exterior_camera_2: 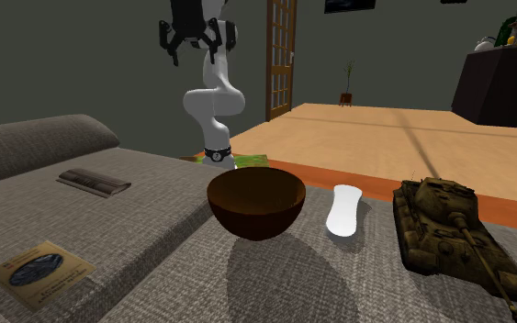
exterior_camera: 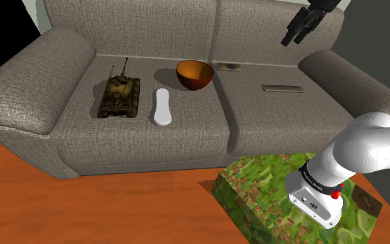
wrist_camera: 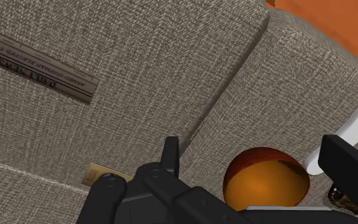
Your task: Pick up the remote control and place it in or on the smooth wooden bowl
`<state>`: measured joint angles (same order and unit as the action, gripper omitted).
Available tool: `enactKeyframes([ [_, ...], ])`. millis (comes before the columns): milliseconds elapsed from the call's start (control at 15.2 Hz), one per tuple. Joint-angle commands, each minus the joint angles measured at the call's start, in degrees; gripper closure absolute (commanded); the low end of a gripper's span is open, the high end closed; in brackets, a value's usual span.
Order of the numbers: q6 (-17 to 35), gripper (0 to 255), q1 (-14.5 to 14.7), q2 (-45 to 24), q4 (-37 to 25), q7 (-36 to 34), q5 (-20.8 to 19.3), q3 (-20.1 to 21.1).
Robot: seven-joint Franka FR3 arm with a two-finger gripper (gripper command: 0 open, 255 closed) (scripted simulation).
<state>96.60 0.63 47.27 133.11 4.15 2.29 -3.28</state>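
The white remote control (exterior_camera: 162, 107) lies flat on the grey sofa's left seat cushion, between a toy tank and the bowl; I also see the remote (exterior_camera_2: 343, 209) in the second exterior view. The smooth brown bowl (exterior_camera: 194, 74) stands upright and empty near the seat's back, close to the gap between the cushions. My black gripper (exterior_camera: 294, 40) hangs high in the air over the right cushion, far from both. It is open with nothing between its fingers. In the wrist view the bowl (wrist_camera: 266, 181) and an end of the remote (wrist_camera: 355, 127) show beyond the gripper (wrist_camera: 258, 159).
A camouflaged toy tank (exterior_camera: 120, 96) sits on the remote's far side from the bowl. A thin dark book (exterior_camera: 282, 88) lies on the right cushion and a small booklet (exterior_camera: 228, 66) behind the bowl. The leaf-patterned stand (exterior_camera: 283, 201) rests on the orange floor before the sofa (exterior_camera: 186, 138).
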Motion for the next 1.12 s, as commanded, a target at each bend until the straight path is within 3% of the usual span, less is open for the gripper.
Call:
enactKeyframes([
  [0, 0.00, 0, 0.00, 0.00, 0.00, 0.00, 0.00, 0.00],
  [528, 8.52, 0, 0.84, -8.05, 1.99, -13.38, 4.24, 9.93],
  [1056, 16.66, 0, 0.69, -21.17, -1.47, -26.90, 5.66, 19.35],
])
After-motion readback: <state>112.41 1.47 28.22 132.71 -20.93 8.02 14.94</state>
